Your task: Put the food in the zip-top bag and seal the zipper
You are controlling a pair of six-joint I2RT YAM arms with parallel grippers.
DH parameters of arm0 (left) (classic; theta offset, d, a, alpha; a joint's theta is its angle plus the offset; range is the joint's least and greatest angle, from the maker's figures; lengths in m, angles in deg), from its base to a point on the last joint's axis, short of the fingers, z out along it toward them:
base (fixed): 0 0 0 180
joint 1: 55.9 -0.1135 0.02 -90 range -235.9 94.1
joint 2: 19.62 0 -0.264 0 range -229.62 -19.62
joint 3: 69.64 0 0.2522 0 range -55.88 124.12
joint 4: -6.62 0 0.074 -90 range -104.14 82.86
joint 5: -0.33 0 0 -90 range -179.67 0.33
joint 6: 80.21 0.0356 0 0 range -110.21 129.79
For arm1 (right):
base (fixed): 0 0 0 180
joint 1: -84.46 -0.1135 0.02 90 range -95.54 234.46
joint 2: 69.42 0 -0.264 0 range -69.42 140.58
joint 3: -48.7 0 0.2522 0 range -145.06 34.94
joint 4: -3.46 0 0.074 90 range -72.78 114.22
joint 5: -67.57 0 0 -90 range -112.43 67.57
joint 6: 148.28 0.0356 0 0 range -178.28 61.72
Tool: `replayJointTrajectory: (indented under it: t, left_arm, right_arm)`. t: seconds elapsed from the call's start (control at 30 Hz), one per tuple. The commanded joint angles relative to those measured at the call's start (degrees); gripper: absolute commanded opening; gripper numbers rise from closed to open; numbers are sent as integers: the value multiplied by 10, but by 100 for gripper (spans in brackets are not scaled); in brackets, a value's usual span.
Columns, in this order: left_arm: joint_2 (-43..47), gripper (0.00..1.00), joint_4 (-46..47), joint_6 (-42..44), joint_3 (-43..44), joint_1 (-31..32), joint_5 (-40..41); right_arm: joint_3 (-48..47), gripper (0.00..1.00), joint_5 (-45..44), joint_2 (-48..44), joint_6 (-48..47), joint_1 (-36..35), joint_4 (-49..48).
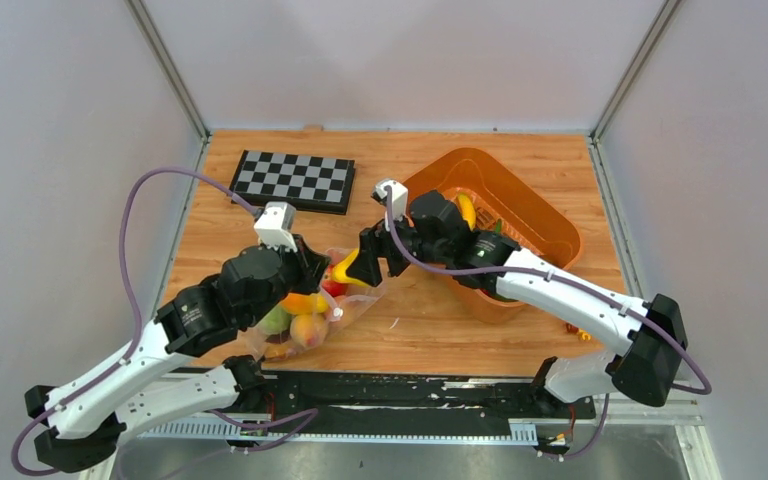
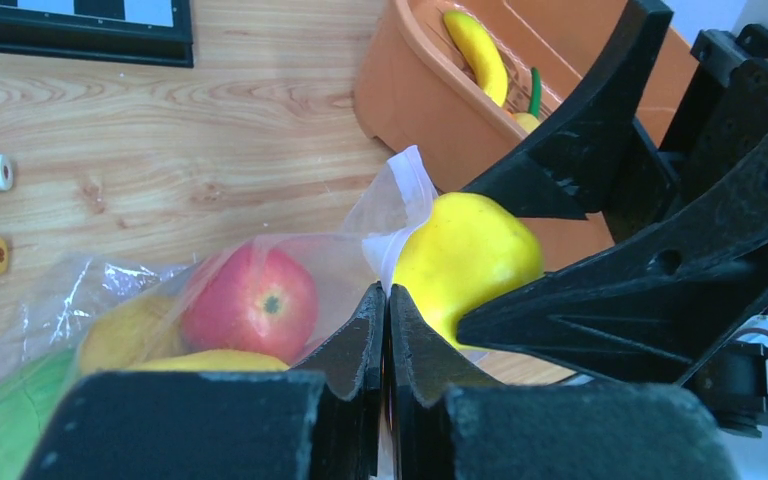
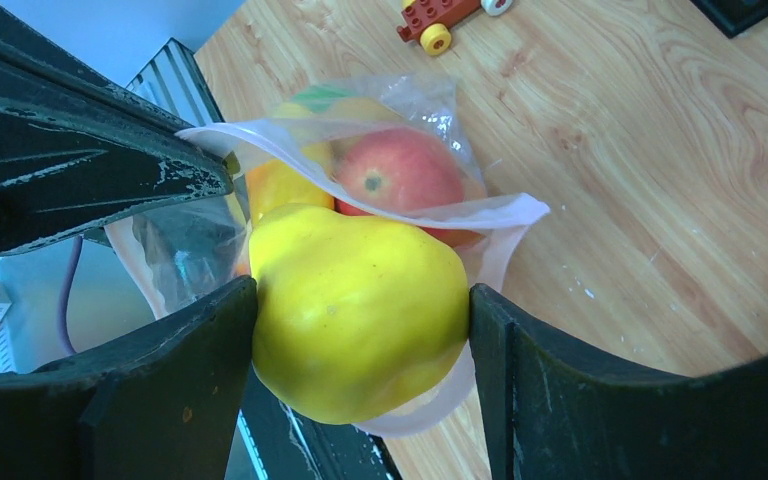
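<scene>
The yellow fruit (image 3: 360, 310) is clamped between the widely spread right fingers (image 3: 580, 400) at the mouth of the zip-top bag (image 2: 400, 195), which is laid on the tabletop (image 1: 430, 320) with a red apple (image 2: 250, 300) inside, while its rim is pinched by the left fingers (image 2: 355, 340), pressed nearly together.

Right jaws grip yellow fruit (image 1: 344, 268) at zip-top bag (image 1: 305, 325) mouth.

Glossy, smooth yellow fruit (image 3: 360, 320) between matt black fingers (image 3: 110, 400); clear, crinkly plastic bag (image 3: 415, 95) just ahead, on grained wood table (image 3: 660, 150).
</scene>
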State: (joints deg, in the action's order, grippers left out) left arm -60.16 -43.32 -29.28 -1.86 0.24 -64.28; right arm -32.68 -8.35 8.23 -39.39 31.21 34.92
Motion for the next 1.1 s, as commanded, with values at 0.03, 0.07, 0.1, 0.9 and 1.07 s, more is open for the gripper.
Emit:
replayJointTrajectory:
  t: [0.03,0.07,0.1,0.9,1.07]
  left_arm:
    - [24,8,41,6,27,0,2]
    - [27,8,41,6,27,0,4]
    - [29,8,43,6,28,0,6]
    - [38,8,51,3,26,0,22]
    - [40,8,50,1,25,0,24]
  right_arm:
    - [-37,58,-12,8,-28,-26,-13]
    - [-38,63,-7,8,-29,-30,-13]
    - [-40,68,-4,7,-28,-31,-12]
    - [68,61,-119,-118,88,-31,31]
    - [89,50,-49,-79,111,-31,-6]
